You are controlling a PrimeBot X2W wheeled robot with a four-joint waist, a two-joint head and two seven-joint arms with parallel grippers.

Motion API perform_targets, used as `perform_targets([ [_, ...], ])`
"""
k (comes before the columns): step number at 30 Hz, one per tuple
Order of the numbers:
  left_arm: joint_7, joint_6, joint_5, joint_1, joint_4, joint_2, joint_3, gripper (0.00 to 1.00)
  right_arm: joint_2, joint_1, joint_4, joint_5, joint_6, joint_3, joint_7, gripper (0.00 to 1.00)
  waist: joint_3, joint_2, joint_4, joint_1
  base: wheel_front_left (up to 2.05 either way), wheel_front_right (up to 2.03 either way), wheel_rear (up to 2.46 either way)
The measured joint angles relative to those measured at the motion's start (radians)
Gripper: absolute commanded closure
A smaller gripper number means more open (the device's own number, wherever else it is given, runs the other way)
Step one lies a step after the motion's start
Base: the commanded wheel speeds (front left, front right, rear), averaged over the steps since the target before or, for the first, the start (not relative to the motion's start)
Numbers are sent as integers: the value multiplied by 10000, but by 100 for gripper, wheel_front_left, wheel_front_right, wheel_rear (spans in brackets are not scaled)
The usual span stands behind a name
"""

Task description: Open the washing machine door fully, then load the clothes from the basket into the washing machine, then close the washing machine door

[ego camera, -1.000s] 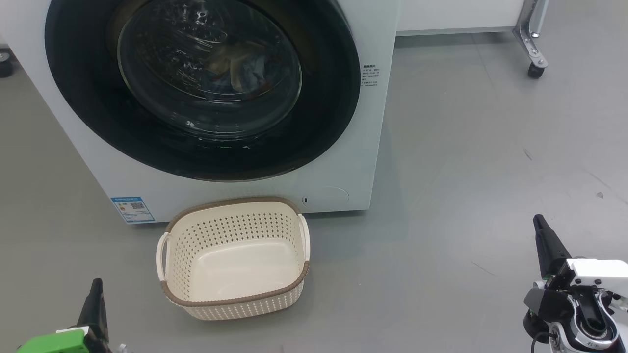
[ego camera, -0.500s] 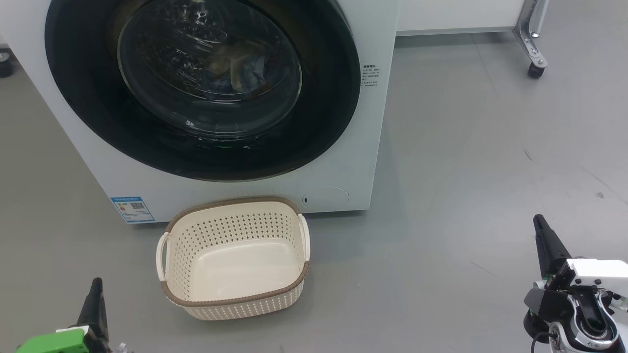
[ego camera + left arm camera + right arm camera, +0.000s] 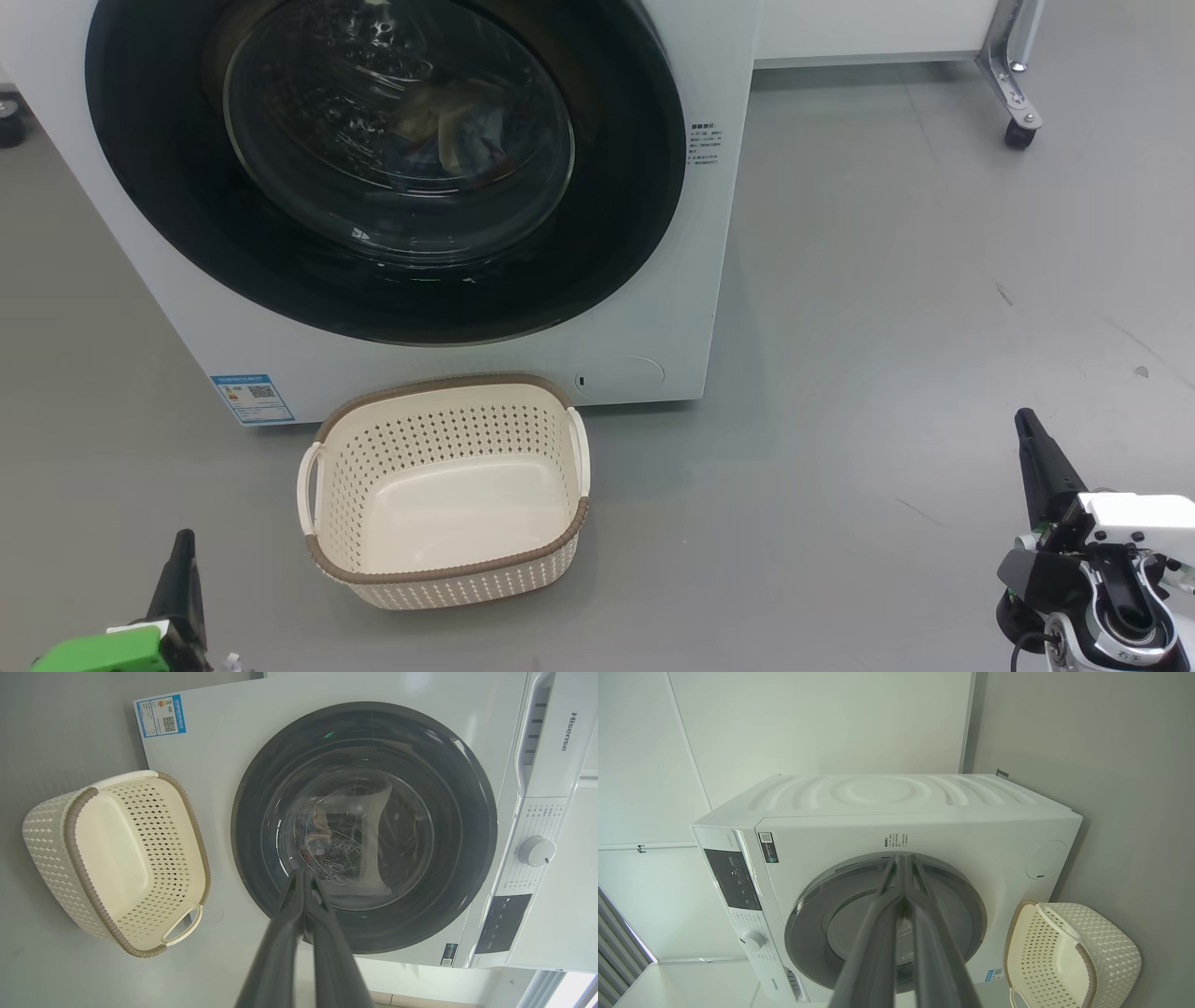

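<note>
Well, the washing machine door (image 3: 397,140) sits shut, flush against the front of the washing machine (image 3: 653,308), and through its glass (image 3: 373,215) a bundle of the clothes (image 3: 457,140) shows inside (blue and cream, blurred by reflections). The basket (image 3: 448,574) stands upright on the grey floor (image 3: 887,373) just in front of the machine, below the door, its bare cream bottom on show. Down at lower left the left hand (image 3: 184,551) hovers with fingers pressed together, gripping nothing; over at lower right the right hand (image 3: 1027,425) does likewise, fingers closed tight, well apart from basket and door alike.
</note>
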Motion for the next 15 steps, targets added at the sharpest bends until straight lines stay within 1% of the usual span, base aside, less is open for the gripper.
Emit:
perform_targets([
  [15, 0, 0, 0, -2, 10, -2, 4, 100, 2, 0, 0, 0, 0, -4, 2, 100, -1, 0, 0, 0, 0, 0, 0],
])
